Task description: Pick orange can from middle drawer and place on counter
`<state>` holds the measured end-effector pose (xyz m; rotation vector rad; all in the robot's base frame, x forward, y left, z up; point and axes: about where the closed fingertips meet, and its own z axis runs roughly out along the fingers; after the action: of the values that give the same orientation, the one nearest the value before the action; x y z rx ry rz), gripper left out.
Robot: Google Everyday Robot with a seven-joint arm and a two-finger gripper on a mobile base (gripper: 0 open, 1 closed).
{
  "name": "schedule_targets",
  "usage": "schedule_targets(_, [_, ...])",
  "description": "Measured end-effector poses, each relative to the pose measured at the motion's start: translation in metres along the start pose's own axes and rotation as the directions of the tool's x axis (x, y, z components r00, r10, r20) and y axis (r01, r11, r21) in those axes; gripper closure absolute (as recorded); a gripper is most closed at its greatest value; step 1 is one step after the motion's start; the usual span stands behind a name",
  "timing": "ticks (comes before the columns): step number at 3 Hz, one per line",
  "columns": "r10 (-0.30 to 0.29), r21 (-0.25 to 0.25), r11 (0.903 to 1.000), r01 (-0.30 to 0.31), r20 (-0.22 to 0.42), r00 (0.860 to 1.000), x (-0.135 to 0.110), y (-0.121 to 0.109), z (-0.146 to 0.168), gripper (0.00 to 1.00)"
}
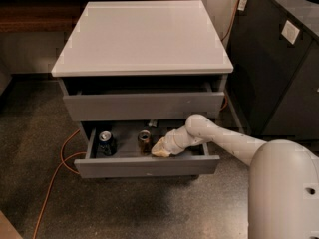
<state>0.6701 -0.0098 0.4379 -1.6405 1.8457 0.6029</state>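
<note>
The middle drawer (144,167) of the grey cabinet is pulled open. Inside it the orange can (144,141) stands upright near the middle, brownish sides and silver top. A dark can (106,142) with a silver top stands at the drawer's left. My gripper (158,150) reaches down into the drawer from the right, just right of the orange can and very close to it. The white-grey counter (142,36) on top of the cabinet is bare.
The top drawer (144,105) is slightly open above the middle one. An orange cable (59,171) lies on the speckled floor at the left. A dark cabinet (279,63) with a round hole in its top stands at the right.
</note>
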Motion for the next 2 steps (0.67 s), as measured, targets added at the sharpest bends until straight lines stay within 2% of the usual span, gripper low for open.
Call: schedule_targets(2, [0.002, -0.076, 0.9971, -0.002, 0.001, 1.000, -0.007, 0.040, 0.006, 1.00])
